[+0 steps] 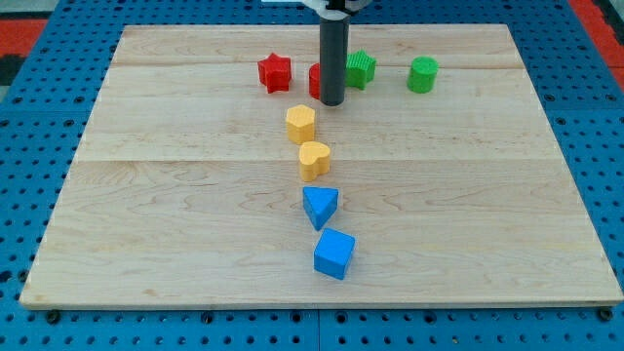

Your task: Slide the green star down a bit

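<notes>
One green star sits near the view's top of the wooden board, just right of my tip, which rests slightly below it; I carry no jaws, only the rod. A red block is half hidden behind the rod. Further out lie a red star, a green cylinder, two yellow blocks, a blue triangle and a blue cube.

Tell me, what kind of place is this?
Probably a robot lab. A wooden board lies on a blue pegboard bench, toy blocks like the green star sit on it, and my tip pushes them.
</notes>
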`<state>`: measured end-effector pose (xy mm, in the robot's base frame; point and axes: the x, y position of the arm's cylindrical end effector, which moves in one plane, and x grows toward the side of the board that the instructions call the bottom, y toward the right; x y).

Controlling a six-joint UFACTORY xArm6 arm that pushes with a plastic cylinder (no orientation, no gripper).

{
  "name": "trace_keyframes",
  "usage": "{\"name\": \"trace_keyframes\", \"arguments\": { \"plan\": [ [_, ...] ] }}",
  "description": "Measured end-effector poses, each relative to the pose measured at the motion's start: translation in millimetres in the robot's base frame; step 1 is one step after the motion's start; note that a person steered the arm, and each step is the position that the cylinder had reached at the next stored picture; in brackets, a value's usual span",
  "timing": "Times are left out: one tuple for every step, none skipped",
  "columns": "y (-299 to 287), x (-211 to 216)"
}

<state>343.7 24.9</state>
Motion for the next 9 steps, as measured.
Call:
{"name": "trace_keyframes", "arguments": {
  "plan": [
    [1.4,-19.3],
    [13.6,-34.7],
    [62.3,1.0],
    [166.4,-4.3],
    [224.7,-65.5],
    [167.9,-109.0],
    [64.1,-108.6],
    [17.5,-108.6],
    [42.2,-98.3]
  ]
}}
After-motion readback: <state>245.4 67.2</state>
